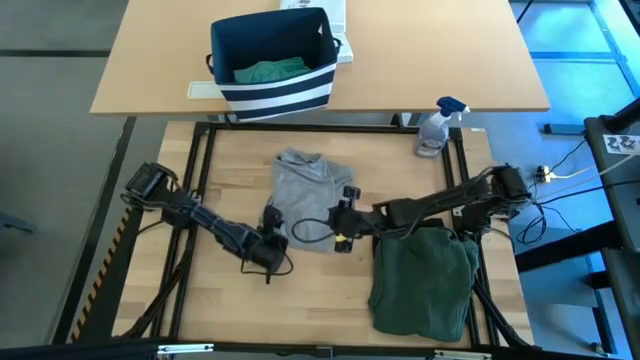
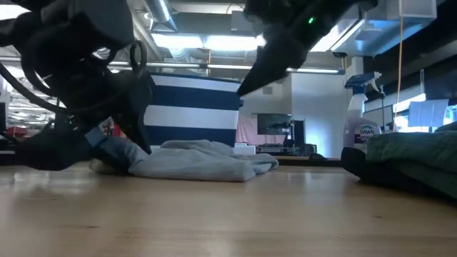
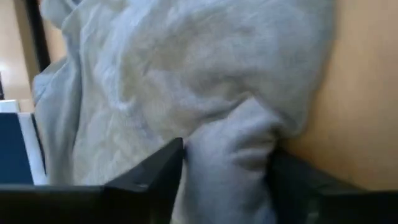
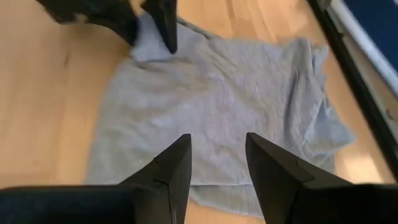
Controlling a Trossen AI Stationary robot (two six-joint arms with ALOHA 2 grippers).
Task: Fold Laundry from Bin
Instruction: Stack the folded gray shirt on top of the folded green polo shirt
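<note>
A light grey garment (image 1: 310, 195) lies crumpled on the wooden table's middle. My left gripper (image 3: 227, 155) is at its near left corner, closing on a bunch of the cloth. My right gripper (image 4: 214, 165) hovers open above the garment's right part with nothing between its fingers; in the low view it (image 2: 260, 68) hangs well above the cloth. A folded dark green garment (image 1: 425, 275) rests at the near right. The navy, white-striped bin (image 1: 270, 65) stands on the far table with a teal-green garment (image 1: 268, 70) inside. My left gripper is closing around a bunched fold (image 3: 230, 143) at the grey garment's near left corner (image 4: 146, 46) between its two fingers (image 3: 155, 177). It comes in slanting down from the table's far left side. That corner stays low at the table, and the rest of the garment lies slack on the wood.
A spray bottle (image 1: 437, 125) stands at the table's far right corner. A black frame rail (image 1: 330, 127) runs along the far edge, in front of the second table carrying the bin. Bare wood (image 1: 300, 300) lies at the near middle.
</note>
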